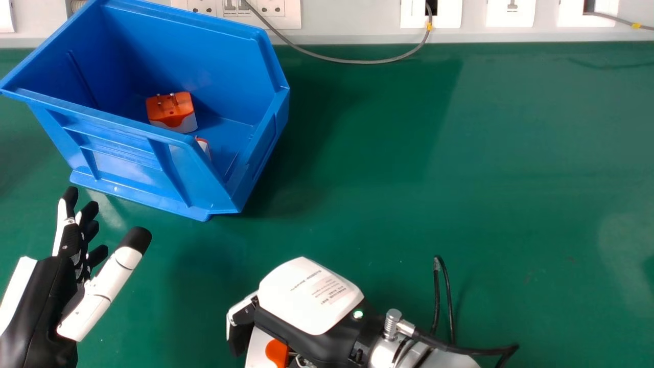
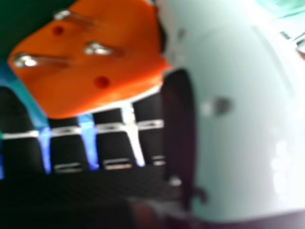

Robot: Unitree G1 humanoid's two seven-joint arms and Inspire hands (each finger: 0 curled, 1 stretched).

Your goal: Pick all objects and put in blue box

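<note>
My right hand (image 1: 309, 299) is low at the centre of the head view, curled round an orange and white plug adapter (image 1: 276, 351). In the right hand view the adapter (image 2: 90, 57), its metal pins showing, lies against the curled fingers, with the thumb of my right hand (image 2: 238, 114) beside it. The blue box (image 1: 127, 138) stands at the upper left of the head view; inside are an orange and white adapter (image 1: 172, 110) and a partly hidden white and orange piece (image 1: 203, 146). My left hand (image 1: 76, 266) is open at the lower left, just in front of the box.
A green table (image 1: 460, 179) spreads under everything. Along its back edge runs a wall strip with sockets (image 1: 271, 10), and a grey cable (image 1: 357, 62) droops onto the table right of the box. Black cables (image 1: 449, 306) loop up beside my right wrist.
</note>
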